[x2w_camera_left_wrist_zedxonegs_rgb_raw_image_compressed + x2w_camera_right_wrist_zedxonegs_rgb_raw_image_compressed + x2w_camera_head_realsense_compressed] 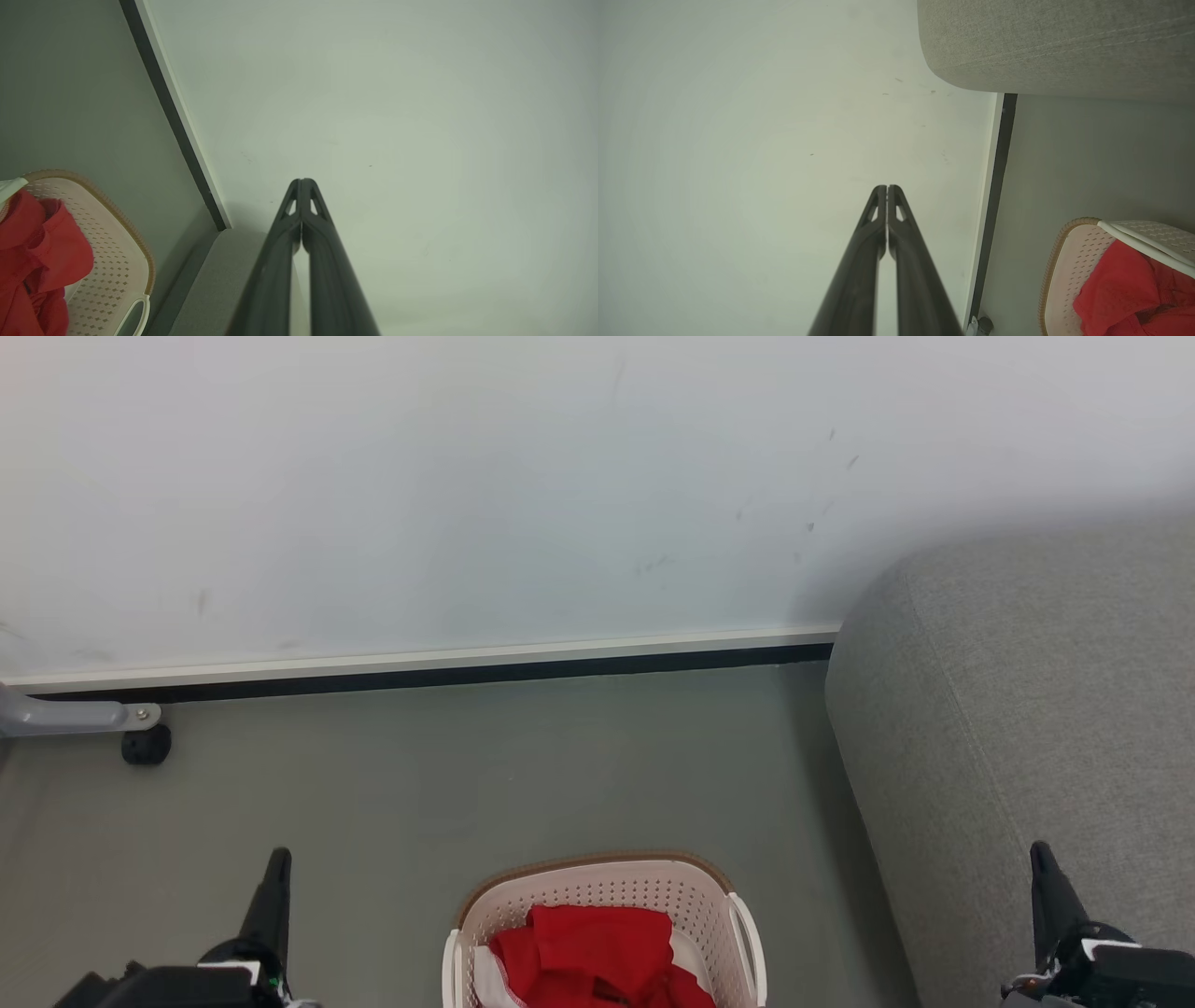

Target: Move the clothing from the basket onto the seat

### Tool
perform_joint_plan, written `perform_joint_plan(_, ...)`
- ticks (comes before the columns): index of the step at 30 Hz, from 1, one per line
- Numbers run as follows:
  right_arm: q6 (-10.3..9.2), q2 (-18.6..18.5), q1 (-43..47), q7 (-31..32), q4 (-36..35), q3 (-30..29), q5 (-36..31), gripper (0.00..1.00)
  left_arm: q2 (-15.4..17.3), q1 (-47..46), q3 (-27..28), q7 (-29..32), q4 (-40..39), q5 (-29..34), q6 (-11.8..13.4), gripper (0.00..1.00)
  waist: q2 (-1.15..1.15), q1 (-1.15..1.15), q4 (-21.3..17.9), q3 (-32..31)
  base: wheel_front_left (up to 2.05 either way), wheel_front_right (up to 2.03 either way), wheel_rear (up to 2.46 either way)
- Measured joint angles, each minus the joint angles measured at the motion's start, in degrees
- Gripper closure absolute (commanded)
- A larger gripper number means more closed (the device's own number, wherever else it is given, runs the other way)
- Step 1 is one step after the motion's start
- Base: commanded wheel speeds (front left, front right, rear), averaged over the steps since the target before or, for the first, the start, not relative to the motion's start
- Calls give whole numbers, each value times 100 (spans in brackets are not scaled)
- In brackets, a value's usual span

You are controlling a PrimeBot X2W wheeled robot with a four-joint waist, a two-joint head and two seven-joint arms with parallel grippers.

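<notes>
A cream perforated basket (607, 891) with a brown rim stands on the grey floor at the bottom centre of the head view, holding crumpled red clothing (588, 952) with some white fabric at its edges. The grey sofa (1027, 728) rises at the right. My left gripper (278, 859) points up at the lower left, well left of the basket, shut and empty. My right gripper (1039, 855) stands at the lower right in front of the sofa, also shut and empty. The left wrist view shows the shut left gripper (302, 181), the basket (117, 261) and the clothing (37, 252). The right wrist view shows the shut right gripper (887, 187), the basket (1073, 261), the clothing (1125, 289) and the sofa (1055, 42).
A pale wall (467, 495) with a white and black skirting strip (420, 670) runs across the back. A grey metal leg with a black caster (146, 745) sticks in at the left. Grey floor (513, 775) lies between the basket and the wall.
</notes>
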Motion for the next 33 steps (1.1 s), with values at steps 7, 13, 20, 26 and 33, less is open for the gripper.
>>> perform_joint_plan(7,-33,118,267,-35,310,63,-3,0,-74,298,-54,-16,294,1,9,0,0,0,-1,0,0,0,0)
perform_joint_plan(13,-33,115,256,-154,287,178,-32,0,-73,288,-164,-154,244,36,9,0,0,0,-4,-22,0,0,0)
perform_joint_plan(20,-92,112,257,-304,200,225,-229,0,-68,288,-244,-312,131,310,9,0,0,0,-12,-44,0,0,0)
perform_joint_plan(26,-225,110,258,-423,102,274,-633,0,-56,287,-296,-420,34,706,69,0,0,0,-22,-62,0,0,0)
perform_joint_plan(33,-346,102,258,-567,-54,397,-1335,0,-30,271,-394,-572,-124,1291,208,0,0,0,-35,-81,0,0,0)
